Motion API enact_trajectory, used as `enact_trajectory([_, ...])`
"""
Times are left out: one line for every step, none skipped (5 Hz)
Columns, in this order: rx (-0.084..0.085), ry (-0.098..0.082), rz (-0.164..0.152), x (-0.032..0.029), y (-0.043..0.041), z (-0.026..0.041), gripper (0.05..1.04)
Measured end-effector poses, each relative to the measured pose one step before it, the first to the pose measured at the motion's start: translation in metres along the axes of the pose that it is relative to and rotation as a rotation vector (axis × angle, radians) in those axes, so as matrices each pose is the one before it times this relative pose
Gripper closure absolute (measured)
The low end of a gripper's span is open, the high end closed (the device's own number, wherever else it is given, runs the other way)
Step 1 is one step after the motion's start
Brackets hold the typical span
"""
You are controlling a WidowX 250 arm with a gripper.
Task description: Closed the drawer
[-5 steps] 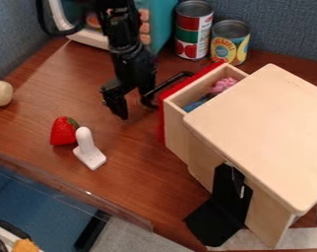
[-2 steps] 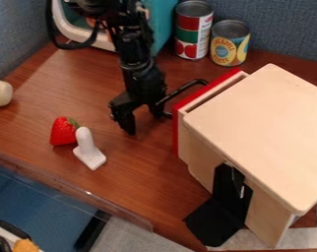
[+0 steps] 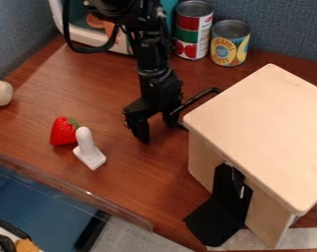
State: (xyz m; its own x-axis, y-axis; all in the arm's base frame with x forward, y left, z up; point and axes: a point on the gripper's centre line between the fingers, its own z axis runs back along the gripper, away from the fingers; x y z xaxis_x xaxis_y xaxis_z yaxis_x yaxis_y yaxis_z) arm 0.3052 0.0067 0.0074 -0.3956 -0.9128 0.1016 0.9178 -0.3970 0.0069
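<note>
The drawer sits closed in the pale, smooth wooden box (image 3: 260, 128), right of frame.
Nearest, a bent black piece (image 3: 217, 219) lies at lower centre; beyond, a white L-shaped object (image 3: 89, 151) touches a red plastic strawberry (image 3: 62, 132), centre-left. The black metal gripper (image 3: 157, 129), fingers apart, hangs by the drawer's black bar handle (image 3: 195, 98), mid-frame; two printed tin cans (image 3: 193, 30) stand top centre.

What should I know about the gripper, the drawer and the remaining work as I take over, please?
Gripper: open, beside the drawer handle; I can't tell whether they touch.
Drawer: looks pushed in, its handle sticking out from under the overhanging top of the wooden cabinet.
Done: closing appears complete, or nearly so.
Left: probably just check that it sits flush, then back the gripper away.
</note>
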Motion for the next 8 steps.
enact_trajectory([-0.0072,-0.0005,-0.0141,0.00558,0.00167,-0.00058,0.083])
enact_trajectory([-0.0109,0.0008,0.0047,0.00497,-0.00158,-0.00184,0.083])
enact_trajectory([-0.0083,0.0139,0.011,0.00225,-0.00602,0.00075,0.083])
enact_trajectory([0.0019,-0.0036,0.074,-0.01509,0.00037,0.00923,0.083])
enact_trajectory([0.0465,0.0112,0.2451,-0.05523,0.00485,0.0402,0.084])
enact_trajectory([0.027,-0.005,0.2553,-0.05184,0.00531,0.04053,0.084])
enact_trajectory([0.0087,0.0305,0.2466,-0.0343,-0.00256,0.0145,0.084])
enact_trajectory([0.0153,-0.0279,0.1683,-0.01756,-0.00319,0.00953,0.084])
